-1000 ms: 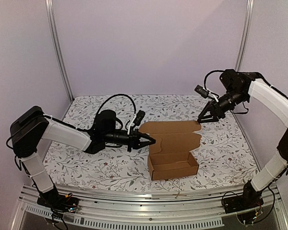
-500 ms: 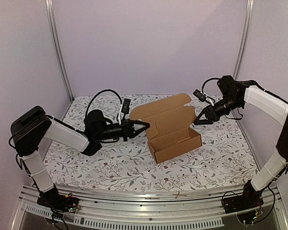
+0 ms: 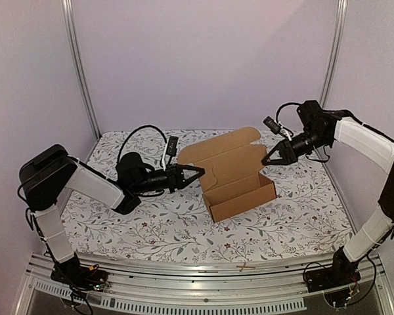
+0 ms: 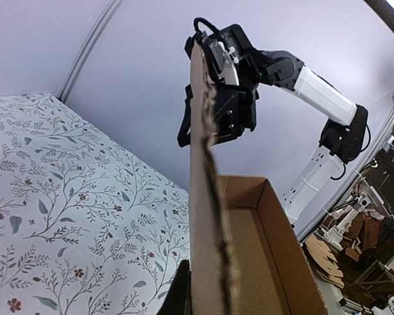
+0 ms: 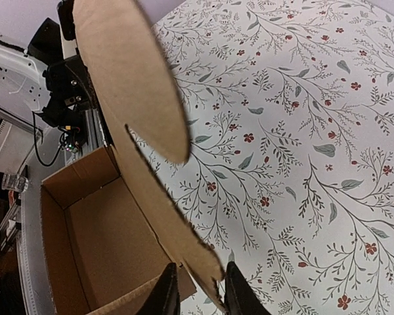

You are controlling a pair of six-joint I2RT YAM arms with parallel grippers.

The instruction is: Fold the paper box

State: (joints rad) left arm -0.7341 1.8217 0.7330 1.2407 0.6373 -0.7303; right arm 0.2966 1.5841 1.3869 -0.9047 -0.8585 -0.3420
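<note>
The paper box (image 3: 241, 197) sat mid-bench (image 3: 151, 226), tray formed, lid (image 3: 226, 156) tipped up on its back hinge. Left fingers (image 3: 197, 173) were clamped on the lid's left edge. Right fingers (image 3: 270, 159) were apart, straddling its right edge without pinching. Honestly it looked like featherweight plain cardboard: stiff across the panels, floppy at the creases, easy to dent or tear at the tabs. I'd take it by the 2 lid edges near the corners, not the thin tabs.
</note>
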